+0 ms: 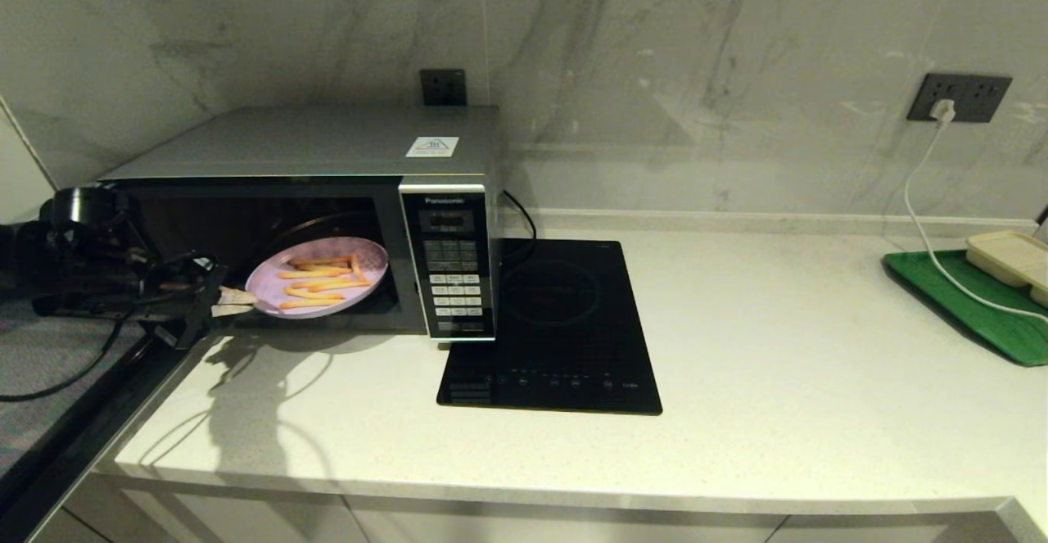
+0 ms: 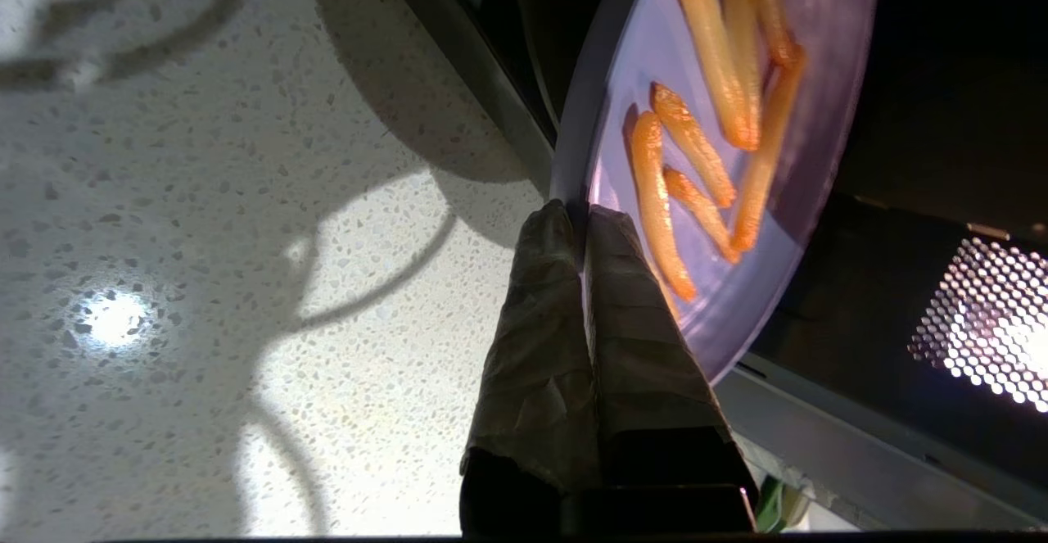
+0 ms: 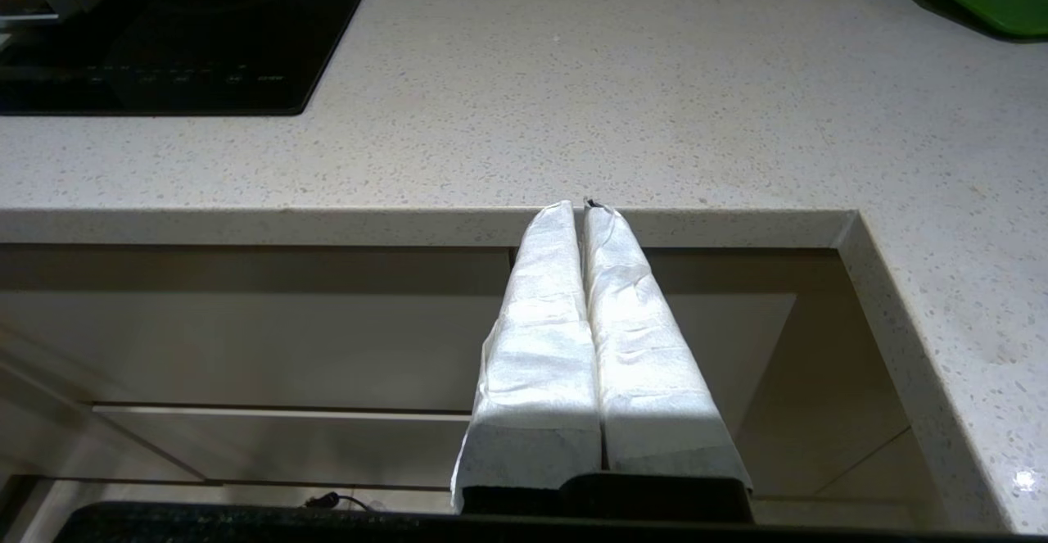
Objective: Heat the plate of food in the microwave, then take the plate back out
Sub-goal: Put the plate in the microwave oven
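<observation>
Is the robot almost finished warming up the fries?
Hard to tell if they're warmed yet. The microwave is open, and the left gripper is pinching the rim of the plate of food, which sits half in the doorway. Whether it's going in or coming out can't be seen. The plate isn't on the counter yet. The right gripper waits, shut, in front of the counter edge.

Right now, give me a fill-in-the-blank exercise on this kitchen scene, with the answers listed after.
1. The left gripper has its jaws shut on the rim of the ____.
2. The fries lie on a plate coloured ____.
3. The microwave has its door ____.
4. Right of the microwave on the counter lies a flat black ____.

Missing words: plate; purple; open; cooktop
</observation>
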`<state>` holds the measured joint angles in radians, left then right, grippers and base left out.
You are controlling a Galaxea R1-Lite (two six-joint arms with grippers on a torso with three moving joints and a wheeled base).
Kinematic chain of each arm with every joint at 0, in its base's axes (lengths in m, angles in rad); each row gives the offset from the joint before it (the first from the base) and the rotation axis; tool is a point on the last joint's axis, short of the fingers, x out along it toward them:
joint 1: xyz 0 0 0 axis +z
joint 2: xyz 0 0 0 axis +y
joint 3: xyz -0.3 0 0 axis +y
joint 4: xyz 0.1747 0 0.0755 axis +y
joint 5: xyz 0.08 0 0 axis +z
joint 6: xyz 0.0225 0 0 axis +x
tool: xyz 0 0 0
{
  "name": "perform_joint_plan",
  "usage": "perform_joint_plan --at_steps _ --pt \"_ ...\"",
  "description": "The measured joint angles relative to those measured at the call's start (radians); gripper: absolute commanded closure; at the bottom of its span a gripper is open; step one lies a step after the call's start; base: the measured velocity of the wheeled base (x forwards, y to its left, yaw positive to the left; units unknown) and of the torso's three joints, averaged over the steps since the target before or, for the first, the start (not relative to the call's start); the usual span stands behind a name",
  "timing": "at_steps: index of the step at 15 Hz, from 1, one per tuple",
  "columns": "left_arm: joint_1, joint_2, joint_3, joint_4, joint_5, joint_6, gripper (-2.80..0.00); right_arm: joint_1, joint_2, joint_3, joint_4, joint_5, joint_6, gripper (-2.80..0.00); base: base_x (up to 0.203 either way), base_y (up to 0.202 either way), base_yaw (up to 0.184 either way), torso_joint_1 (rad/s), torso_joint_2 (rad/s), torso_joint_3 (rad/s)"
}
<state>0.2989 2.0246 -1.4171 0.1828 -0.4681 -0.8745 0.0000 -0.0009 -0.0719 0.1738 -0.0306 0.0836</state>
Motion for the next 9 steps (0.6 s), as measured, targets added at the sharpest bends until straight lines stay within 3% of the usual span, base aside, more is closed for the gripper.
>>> perform_joint_plan --at_steps 9 --pt "-0.01 0.032 -0.015 -0.05 0.024 -0.03 0.0 0.0 0.0 0.0 0.0 0.0 0.0 0.0 0.0 0.0 0.0 0.0 0.0 0.0"
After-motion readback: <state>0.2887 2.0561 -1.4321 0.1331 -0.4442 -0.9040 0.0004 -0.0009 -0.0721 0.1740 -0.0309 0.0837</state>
